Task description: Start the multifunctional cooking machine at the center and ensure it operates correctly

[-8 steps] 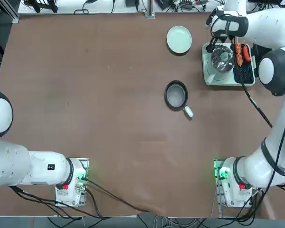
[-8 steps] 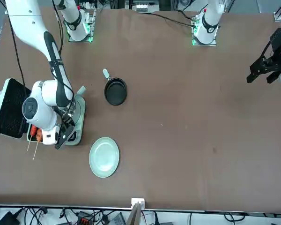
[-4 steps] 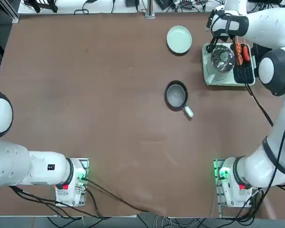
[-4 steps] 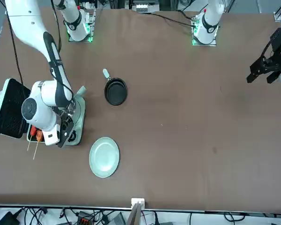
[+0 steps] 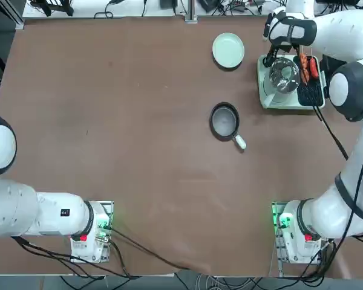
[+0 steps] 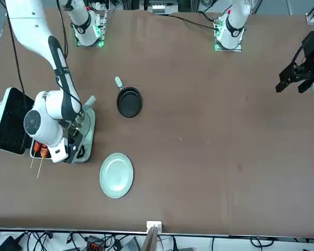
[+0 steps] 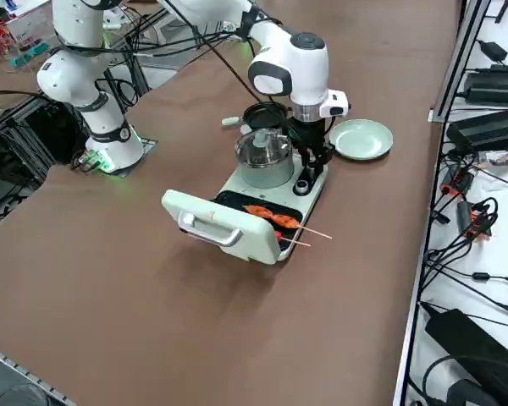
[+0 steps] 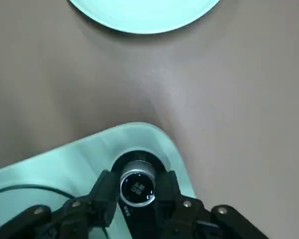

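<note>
The multifunctional cooking machine (image 5: 288, 84) sits far out on the table at about one o'clock as seen from overhead, close to the far right corner and well away from the table's middle. Its black hinged lid (image 7: 220, 225) is thrown open and stands tilted up beside the body, and skewers of orange-red food (image 7: 273, 217) rest on the black grill plate (image 5: 310, 90). The round glass-lidded pot (image 7: 262, 150) stands in the other half.

The right gripper (image 8: 136, 199) is down on the machine's corner, the one nearest the round pale green plate (image 5: 228, 49). From the wrist camera the small round knob (image 8: 137, 186) sits right between the two black fingers (image 8: 105, 191), one on each side, and both look to be touching or all but touching its rim. So the fingers are set narrow, about the width of the knob, closed around it rather than spread. From the side, the wrist stands upright over that corner, with the pot just beside it at about nine o'clock.

The plate lies on the bare table at ten o'clock from the machine, near but not touching. A small black frying pan (image 5: 224, 121) with a white handle (image 5: 240, 142) sits at about seven o'clock from the machine, well apart.
</note>
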Robot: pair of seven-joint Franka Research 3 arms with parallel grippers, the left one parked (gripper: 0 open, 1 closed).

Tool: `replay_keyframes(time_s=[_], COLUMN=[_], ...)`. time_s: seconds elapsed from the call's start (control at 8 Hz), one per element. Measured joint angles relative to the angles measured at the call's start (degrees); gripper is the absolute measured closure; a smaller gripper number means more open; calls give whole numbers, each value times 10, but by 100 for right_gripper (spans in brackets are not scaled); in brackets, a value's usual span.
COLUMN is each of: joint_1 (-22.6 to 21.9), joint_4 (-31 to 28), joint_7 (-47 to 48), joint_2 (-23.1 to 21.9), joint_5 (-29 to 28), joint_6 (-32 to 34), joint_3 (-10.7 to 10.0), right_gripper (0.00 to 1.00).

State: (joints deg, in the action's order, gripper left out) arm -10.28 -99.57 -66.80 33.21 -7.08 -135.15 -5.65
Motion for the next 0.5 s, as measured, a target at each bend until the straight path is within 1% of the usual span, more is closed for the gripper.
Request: replay_keyframes(time_s=[0.12, 0.25, 0.38, 0.5], joint_1=[0, 1, 3, 7], joint_4=[0, 2, 6, 16], joint_7=[-2, -2, -5, -6], joint_2=[0, 1, 8, 17], joint_5=[0, -3, -6, -14], joint_6=[1, 2, 3, 10], joint_3=[0, 0, -1, -4], right_gripper=[58, 55, 41, 23])
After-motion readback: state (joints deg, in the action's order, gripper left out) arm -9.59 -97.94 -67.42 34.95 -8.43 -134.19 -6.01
